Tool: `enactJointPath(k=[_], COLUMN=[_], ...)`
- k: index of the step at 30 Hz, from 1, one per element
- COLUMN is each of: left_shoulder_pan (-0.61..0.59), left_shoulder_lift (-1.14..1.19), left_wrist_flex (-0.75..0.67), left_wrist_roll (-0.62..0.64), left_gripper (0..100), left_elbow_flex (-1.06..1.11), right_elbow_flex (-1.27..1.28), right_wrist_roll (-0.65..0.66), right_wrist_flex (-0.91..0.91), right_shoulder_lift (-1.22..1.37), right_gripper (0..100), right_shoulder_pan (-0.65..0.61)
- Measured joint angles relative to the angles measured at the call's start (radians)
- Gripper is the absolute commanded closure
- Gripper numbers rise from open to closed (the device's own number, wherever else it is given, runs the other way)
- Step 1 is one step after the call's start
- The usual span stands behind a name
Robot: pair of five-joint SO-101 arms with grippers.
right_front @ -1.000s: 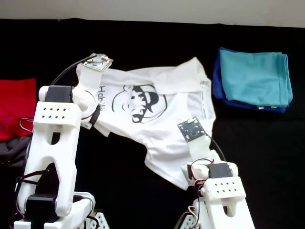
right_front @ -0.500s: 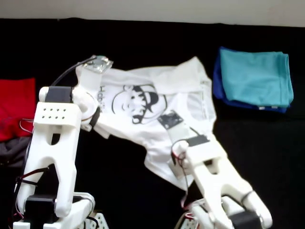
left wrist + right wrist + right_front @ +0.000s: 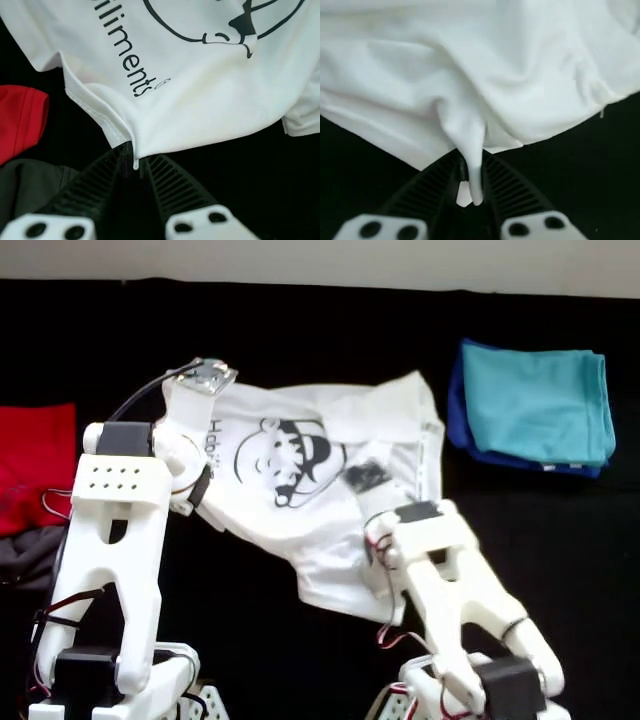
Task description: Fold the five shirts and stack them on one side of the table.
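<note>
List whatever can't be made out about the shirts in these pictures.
- High view: the blue shirt lies mostly under the teal shirt, so its fold is hidden.
- High view: the red shirt and dark grey shirt are cut off by the left edge.
- High view: the right arm covers part of the near hem of the white shirt.
- Right wrist view: which part the right gripper pinches is unclear.

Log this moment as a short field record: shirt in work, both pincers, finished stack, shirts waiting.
Shirt in work: white cloth shirt with a black face print, spread out, rumpled
Left pincer: shut on its hem
Right pincer: shut on a pinched fold of it
Stack: folded teal shirt on folded blue shirt, robot's right side
Waiting: unfolded red shirt and dark grey shirt, robot's left side
</note>
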Motion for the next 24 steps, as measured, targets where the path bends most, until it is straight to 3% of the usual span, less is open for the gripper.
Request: enactJointPath(k=[3, 8, 16, 24], left_shoulder_pan=[0.0, 0.0, 0.0, 0.0], left_shoulder_lift=[0.0, 0.0, 0.0, -0.011], left_wrist_flex=[0.009, 0.143, 0.388, 0.419], left_wrist_roll=[0.0, 0.0, -0.002, -0.002], left_gripper=[99, 99, 99, 99], left_elbow_flex=[0.0, -0.115, -0.488, -0.644], right_elbow_flex=[-0.124, -0.407, -0.891, -1.453], right_wrist_roll=[0.0, 0.029, 0.037, 0.037], right_wrist_flex=[0.087, 0.201, 0.353, 0.582], right_shoulder_lift=[-0.098, -0.123, 0.06, 0.103], right_gripper=[99.2, 99.2, 99.2, 99.2], right_shoulder_pan=[0.089, 0.201, 0.242, 0.275])
